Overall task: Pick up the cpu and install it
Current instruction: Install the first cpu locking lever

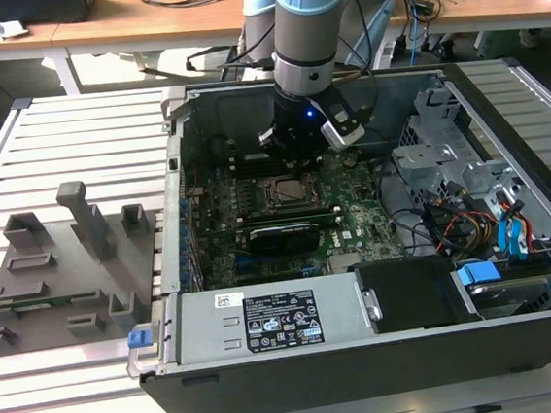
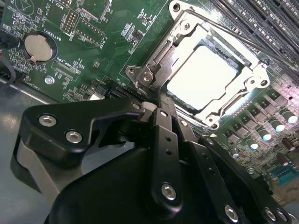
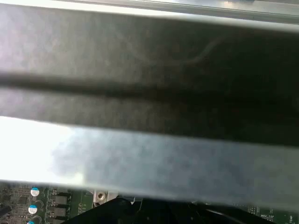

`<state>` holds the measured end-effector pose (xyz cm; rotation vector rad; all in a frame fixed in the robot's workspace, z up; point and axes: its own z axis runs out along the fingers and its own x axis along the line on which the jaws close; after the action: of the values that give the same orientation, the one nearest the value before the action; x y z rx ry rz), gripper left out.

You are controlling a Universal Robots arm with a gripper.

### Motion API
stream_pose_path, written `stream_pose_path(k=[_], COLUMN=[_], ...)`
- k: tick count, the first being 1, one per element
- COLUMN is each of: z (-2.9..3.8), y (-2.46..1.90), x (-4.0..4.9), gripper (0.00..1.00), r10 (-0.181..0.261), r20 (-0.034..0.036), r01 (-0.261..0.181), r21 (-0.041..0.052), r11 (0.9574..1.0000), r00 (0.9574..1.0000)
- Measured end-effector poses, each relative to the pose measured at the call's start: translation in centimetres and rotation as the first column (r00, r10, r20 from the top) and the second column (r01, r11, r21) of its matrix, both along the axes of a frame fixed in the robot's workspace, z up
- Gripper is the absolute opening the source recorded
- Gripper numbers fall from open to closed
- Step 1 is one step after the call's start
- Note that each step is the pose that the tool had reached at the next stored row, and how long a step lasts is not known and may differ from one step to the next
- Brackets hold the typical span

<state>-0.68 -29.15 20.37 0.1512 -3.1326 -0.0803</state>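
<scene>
The cpu (image 2: 204,77) lies flat in the motherboard socket, its silvery top shining inside the metal retaining frame (image 2: 154,60) that sits over its edges. In the exterior view the socket (image 1: 283,192) lies in the middle of the open computer case, and the cpu's top is hard to make out there. My gripper (image 1: 297,152) hangs just behind the socket, low over the board. In the second wrist view the black fingers (image 2: 122,115) come together at the gripper's tip (image 2: 148,106), beside the socket's corner, with nothing between them.
The open case (image 1: 181,137) walls the board in. A black expansion card (image 1: 280,235) lies in front of the socket, and memory slots (image 2: 261,18) run beside it. Drive cages and cables (image 1: 461,208) fill the exterior view's right. A grey tray with blocks (image 1: 58,276) lies outside, at its left.
</scene>
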Motion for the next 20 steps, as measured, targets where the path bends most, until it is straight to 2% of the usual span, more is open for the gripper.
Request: stream_pose_path(k=[7,20], z=[-0.14,-0.24], y=[0.33,0.30], x=[0.14,0.21], gripper=[0.11,0.11], r10=[0.000,0.000], r20=[0.0000,-0.0003], r01=[0.000,0.000], r21=[-0.0002,-0.0032], r11=[1.0000,1.0000], r00=[1.0000,1.0000])
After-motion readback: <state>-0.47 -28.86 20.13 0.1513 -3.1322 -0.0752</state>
